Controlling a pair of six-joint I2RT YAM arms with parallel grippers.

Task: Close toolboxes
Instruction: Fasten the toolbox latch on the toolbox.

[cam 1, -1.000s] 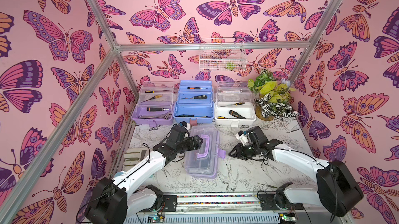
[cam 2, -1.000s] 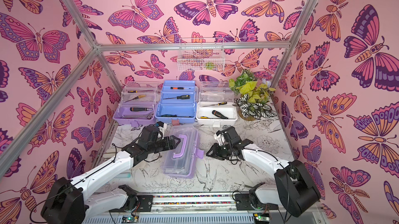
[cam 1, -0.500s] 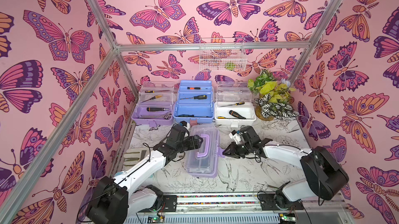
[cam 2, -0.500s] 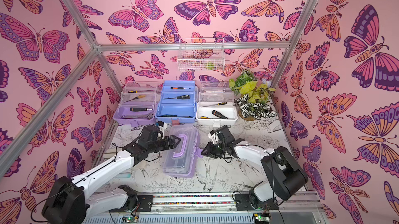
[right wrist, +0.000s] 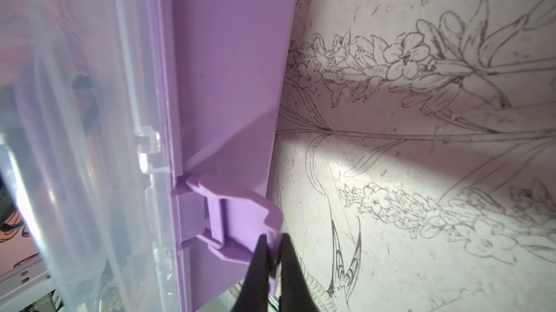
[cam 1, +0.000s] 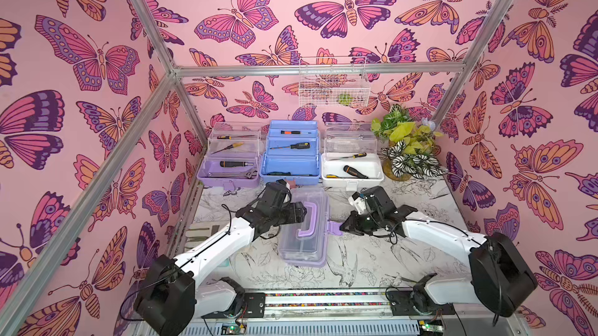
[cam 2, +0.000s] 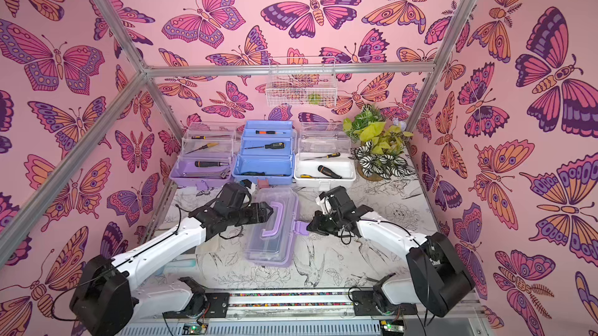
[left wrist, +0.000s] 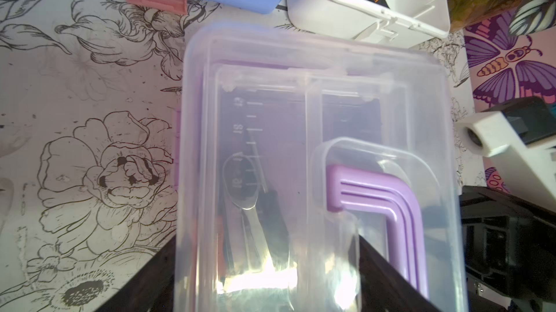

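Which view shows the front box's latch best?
Right wrist: the latch is close up, pinched in the right gripper. Both top views show it as a small lilac tab on the box's side. The left wrist view misses it.

A: The arms?
B: White moulded link shells [cam 1: 213, 248], bulky black joint housings [cam 1: 500, 273], thin black cables [cam 1: 392, 235] looping alongside.
A: The tips?
B: Right end effector [right wrist: 273, 239]: slim, black, tapered fingers [right wrist: 259, 268].
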